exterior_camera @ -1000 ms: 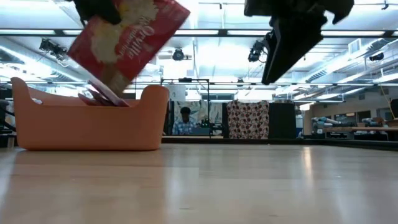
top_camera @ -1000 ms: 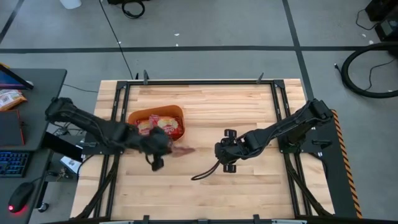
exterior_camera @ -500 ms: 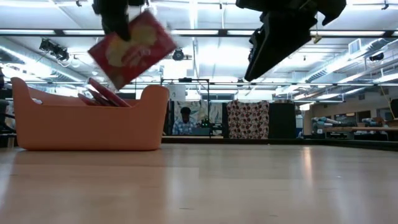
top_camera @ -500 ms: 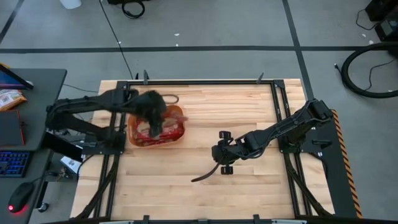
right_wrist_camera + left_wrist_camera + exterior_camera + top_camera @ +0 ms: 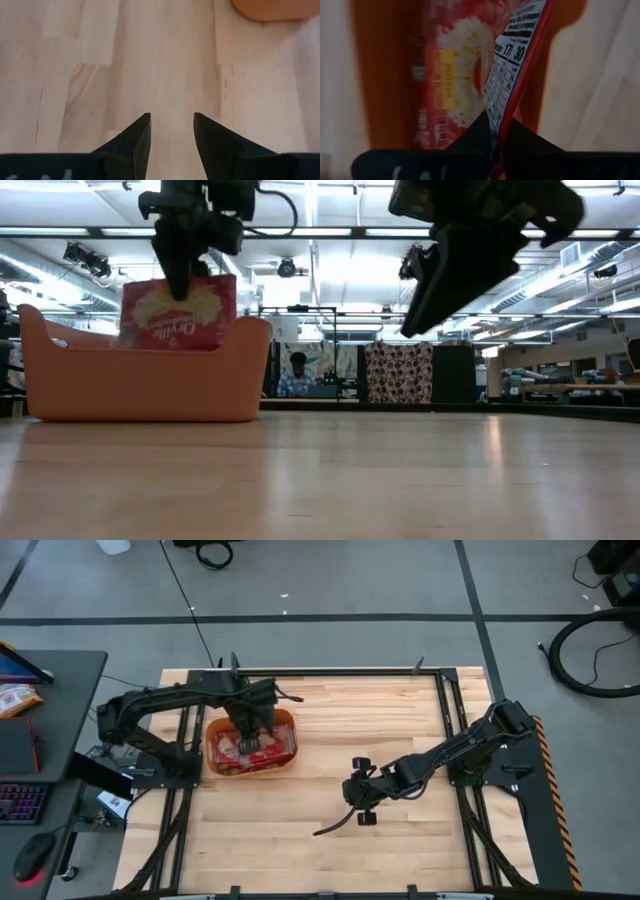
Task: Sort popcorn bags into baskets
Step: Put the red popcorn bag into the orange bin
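An orange tub (image 5: 296, 743) stands on the table's left half with several red popcorn bags (image 5: 272, 752) lying in it; these bags (image 5: 449, 85) also show in the left wrist view. My left gripper (image 5: 250, 723) is over the tub, shut on one more red bag (image 5: 178, 311), whose lower part sits behind the tub's wall (image 5: 140, 380). My right gripper (image 5: 358, 796) hovers open over bare wood right of the tub (image 5: 270, 9), well above the table (image 5: 418, 318), touching nothing. My left gripper (image 5: 497, 136) pinches the bag's upper edge (image 5: 501, 117) between its two fingers (image 5: 475, 134), coming from above and pointing down. The bag (image 5: 517, 65) hangs upright below the fingers, with its lower part down inside the tub.
A dark cable (image 5: 335, 822) trails from my right arm across the table's middle. Black frame rails (image 5: 190, 720) run along the table's left and right sides. Bare wood (image 5: 380, 710) lies right of the tub and along the near edge.
My left gripper has carried the bag from beside the tub's near right corner up and toward the far edge, then down over the tub. The bag has swung from tilted to hanging upright, with its lower part now inside the tub.
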